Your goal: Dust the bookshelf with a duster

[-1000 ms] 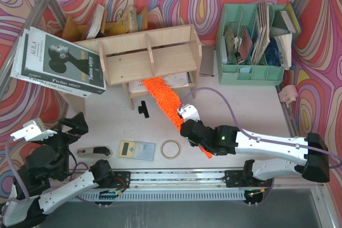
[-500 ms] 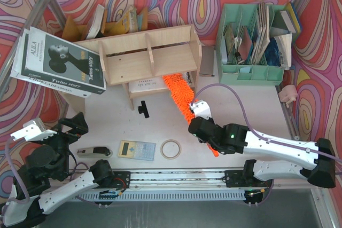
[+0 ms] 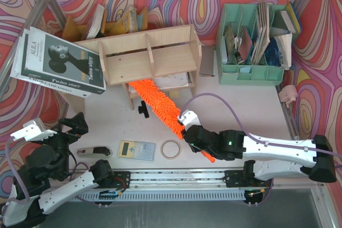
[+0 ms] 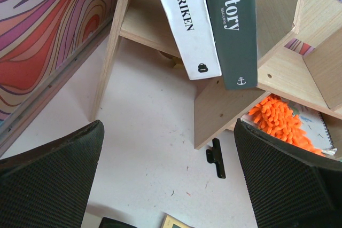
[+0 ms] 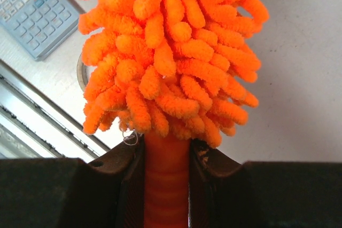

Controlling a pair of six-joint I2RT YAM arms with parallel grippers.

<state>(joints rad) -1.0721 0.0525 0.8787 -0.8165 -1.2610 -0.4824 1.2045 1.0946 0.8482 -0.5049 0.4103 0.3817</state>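
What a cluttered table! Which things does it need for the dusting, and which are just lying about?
For the job: duster, bookshelf, right gripper clamping the duster's handle.
Lying about: calculator, tape ring, black clip, green organiser, big books.

Top camera: we look steeply down from above and behind the arm bases, facing the far wall. It stands well back, with the whole table in frame.

Left wrist camera: we sit low at the near left, facing far and right, fairly close to the left end of the pale-wood two-tier shelf unit [image 4: 224, 108].

Right wrist camera: very close, sighting along the orange fluffy microfibre duster [image 5: 171, 52].

Shared with the top view: from the left wrist, the shelf end and the small black clip [image 4: 216, 158]; from the right wrist, the grey pocket calculator [image 5: 32, 9].
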